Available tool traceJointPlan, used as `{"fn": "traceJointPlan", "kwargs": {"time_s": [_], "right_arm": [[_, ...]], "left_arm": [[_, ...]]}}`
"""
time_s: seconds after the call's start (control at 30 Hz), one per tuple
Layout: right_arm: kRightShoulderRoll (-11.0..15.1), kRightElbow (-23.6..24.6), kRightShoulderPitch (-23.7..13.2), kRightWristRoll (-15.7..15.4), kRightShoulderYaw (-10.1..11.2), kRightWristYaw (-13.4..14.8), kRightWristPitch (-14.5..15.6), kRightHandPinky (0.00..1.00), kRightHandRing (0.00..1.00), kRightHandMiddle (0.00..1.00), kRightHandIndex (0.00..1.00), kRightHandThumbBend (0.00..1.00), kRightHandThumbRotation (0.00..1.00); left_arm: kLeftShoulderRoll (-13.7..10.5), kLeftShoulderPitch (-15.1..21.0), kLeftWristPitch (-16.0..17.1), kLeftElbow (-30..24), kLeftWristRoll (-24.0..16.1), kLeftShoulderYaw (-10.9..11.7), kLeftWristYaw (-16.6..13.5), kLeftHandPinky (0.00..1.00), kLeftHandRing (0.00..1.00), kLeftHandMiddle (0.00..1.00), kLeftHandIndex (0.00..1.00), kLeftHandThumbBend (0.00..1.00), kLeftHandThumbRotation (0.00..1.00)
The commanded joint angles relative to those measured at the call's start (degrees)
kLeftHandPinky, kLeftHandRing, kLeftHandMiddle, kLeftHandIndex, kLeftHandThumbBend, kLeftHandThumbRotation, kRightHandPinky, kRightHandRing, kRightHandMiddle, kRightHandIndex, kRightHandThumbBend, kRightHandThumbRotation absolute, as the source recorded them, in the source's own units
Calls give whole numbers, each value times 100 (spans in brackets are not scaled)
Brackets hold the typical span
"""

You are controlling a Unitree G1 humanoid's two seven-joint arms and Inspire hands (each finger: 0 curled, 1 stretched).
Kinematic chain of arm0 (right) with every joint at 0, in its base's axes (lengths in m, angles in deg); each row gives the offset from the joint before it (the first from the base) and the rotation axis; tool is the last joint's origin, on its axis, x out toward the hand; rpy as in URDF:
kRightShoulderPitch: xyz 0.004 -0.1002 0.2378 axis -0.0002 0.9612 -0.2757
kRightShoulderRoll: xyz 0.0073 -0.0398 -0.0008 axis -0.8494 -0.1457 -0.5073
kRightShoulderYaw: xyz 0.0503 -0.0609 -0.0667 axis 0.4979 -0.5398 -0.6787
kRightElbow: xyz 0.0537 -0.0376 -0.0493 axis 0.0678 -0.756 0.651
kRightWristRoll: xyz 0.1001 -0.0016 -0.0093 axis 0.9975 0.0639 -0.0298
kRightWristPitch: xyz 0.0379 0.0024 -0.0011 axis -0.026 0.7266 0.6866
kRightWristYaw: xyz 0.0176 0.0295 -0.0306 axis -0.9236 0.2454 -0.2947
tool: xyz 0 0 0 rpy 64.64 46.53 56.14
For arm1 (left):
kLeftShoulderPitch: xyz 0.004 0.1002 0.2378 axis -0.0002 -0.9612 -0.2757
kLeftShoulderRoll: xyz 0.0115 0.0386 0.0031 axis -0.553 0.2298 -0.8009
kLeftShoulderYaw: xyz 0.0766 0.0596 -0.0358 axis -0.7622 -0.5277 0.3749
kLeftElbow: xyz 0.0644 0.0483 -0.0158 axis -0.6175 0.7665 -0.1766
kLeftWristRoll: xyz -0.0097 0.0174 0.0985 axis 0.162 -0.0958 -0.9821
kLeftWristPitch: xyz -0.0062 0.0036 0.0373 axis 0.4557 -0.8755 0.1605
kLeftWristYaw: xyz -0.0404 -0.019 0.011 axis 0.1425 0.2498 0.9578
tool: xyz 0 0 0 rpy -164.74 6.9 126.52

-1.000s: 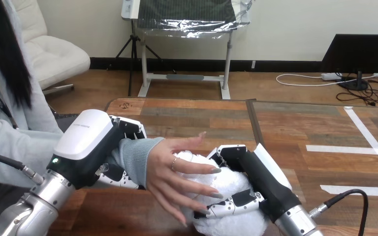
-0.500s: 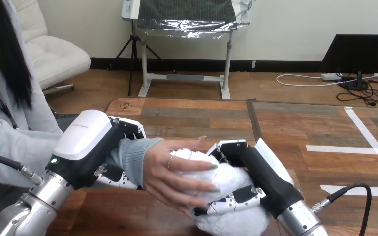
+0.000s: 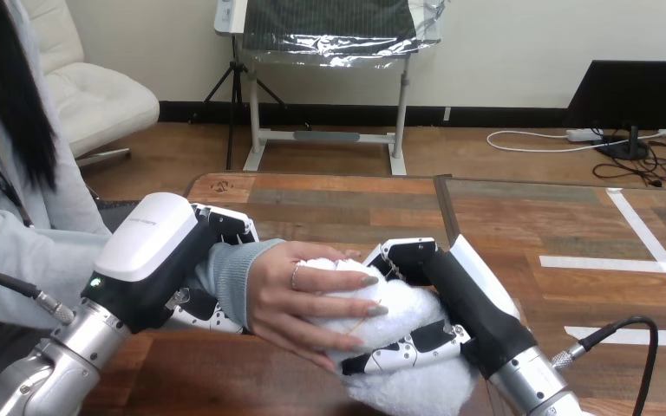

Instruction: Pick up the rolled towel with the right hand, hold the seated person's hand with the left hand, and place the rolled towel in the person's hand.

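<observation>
Hands met over the near part of the wooden table (image 3: 355, 204). The robot's right hand (image 3: 455, 299) was at the near right. It was curled round the rolled towel (image 3: 403, 303) from the far side and the near side, so it was gripping the towel. The rolled towel was white and fluffy. It sat low over the table, between the right hand and the person's hand (image 3: 303, 295). I could not tell if it touched the wood. The person's hand reached in from the left and lay on the left side and top of the towel, bent over it. So the right hand and the person's hand were both on the towel. The robot's left hand (image 3: 160, 251) was at the near left. It was wrapped round the person's wrist (image 3: 244, 282), with parts of it on the far side and the near side, so it was holding the wrist. A grey sleeve (image 3: 225, 269) covered the wrist.
</observation>
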Motion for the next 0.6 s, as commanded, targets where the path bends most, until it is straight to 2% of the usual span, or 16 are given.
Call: {"fn": "traceJointPlan", "kwargs": {"time_s": [0.0, 0.57], "right_arm": [[-164, 866, -440, 422, 177, 8, -242, 25, 30, 41, 40, 77, 0], [-189, 1042, -544, 508, 213, -80, -236, 25, 29, 41, 40, 77, 0]], "left_arm": [[315, 572, 217, 43, 28, -180, 5, 28, 31, 35, 39, 100, 15], [355, 603, 272, 87, 44, -189, 44, 28, 30, 35, 39, 100, 15]]}}
